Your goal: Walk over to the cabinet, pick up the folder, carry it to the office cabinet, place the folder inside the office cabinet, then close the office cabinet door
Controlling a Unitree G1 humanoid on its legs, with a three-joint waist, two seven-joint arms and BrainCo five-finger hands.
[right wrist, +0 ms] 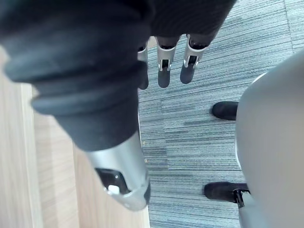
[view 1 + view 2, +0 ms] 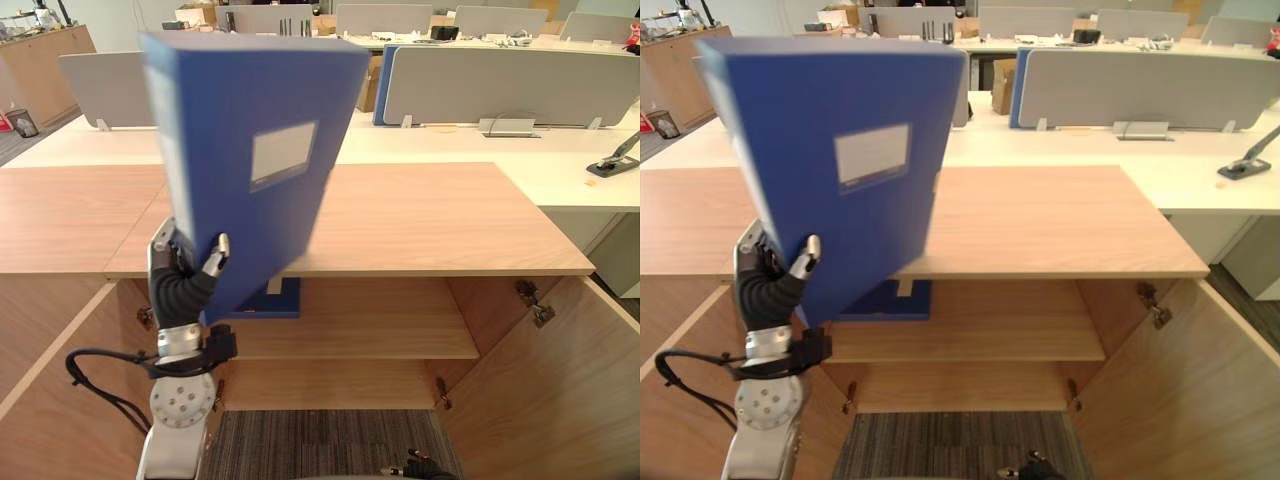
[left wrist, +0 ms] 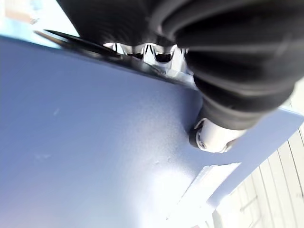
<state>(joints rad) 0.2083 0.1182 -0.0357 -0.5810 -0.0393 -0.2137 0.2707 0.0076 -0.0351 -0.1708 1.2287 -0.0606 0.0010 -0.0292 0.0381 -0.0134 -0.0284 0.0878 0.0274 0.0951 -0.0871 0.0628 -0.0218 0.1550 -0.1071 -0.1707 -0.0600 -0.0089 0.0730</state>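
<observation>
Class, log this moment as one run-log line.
left hand: grips folder | folder: tilted, raised before open cabinet | right hand: open, idle over carpet | doors: open | placing: not yet done

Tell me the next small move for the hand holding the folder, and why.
Probably lower the folder towards the open cabinet's shelf. The left hand grips its lower corner, holding it tilted above the cabinet top, while the shelf is bare to the right of another blue folder. The right hand hangs idle.
</observation>
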